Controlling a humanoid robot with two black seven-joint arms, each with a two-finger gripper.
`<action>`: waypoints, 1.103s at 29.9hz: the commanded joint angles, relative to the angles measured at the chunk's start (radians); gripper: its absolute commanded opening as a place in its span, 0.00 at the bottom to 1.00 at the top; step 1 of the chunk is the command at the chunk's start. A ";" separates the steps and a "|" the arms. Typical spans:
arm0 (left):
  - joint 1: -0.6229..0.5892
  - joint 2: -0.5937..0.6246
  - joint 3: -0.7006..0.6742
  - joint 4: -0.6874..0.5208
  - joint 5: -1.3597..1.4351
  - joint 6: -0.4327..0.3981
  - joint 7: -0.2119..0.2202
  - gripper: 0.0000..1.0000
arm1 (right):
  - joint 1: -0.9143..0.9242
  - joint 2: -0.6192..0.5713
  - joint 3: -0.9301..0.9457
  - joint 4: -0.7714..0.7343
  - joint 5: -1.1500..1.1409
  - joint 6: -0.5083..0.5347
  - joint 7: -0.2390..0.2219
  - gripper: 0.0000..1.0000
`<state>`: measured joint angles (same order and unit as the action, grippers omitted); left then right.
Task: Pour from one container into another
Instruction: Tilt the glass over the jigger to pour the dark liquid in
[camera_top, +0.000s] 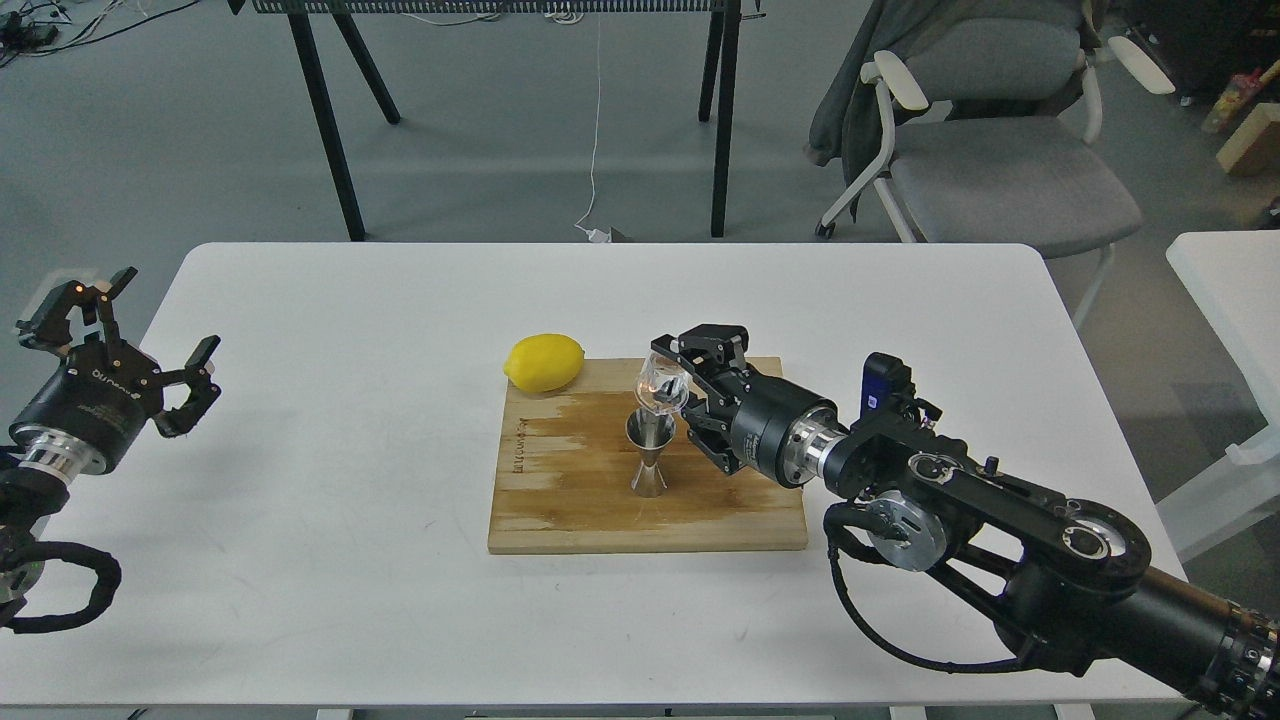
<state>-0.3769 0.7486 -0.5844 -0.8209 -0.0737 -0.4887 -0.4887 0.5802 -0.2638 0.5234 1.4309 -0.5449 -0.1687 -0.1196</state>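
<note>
The steel hourglass jigger (650, 455) stands upright in the middle of the wooden cutting board (560, 500). Directly above its mouth hangs the clear glass cup (660, 383), tilted with its opening turned down toward the jigger. My right gripper (678, 385) is shut on the glass cup, reaching in from the right. Far off at the table's left edge, my left gripper (150, 335) is open and holds nothing.
A yellow lemon (545, 362) lies at the board's far left corner. The white table (300, 480) carries the board. Beyond it stand black table legs (330, 120) and a grey office chair (1000, 160). A second white table (1230, 290) sits at the right.
</note>
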 joint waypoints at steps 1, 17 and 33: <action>0.001 0.000 0.000 0.009 -0.001 0.000 0.000 0.99 | 0.012 0.000 -0.013 -0.012 -0.016 0.000 0.000 0.28; 0.001 0.000 0.000 0.011 -0.002 0.000 0.000 0.99 | 0.059 0.009 -0.051 -0.040 -0.030 0.003 0.000 0.28; 0.003 -0.002 -0.002 0.011 -0.002 0.000 0.000 0.99 | 0.104 0.006 -0.095 -0.050 -0.053 0.008 0.000 0.28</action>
<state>-0.3744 0.7475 -0.5844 -0.8102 -0.0752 -0.4887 -0.4887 0.6728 -0.2574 0.4296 1.3869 -0.5801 -0.1611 -0.1196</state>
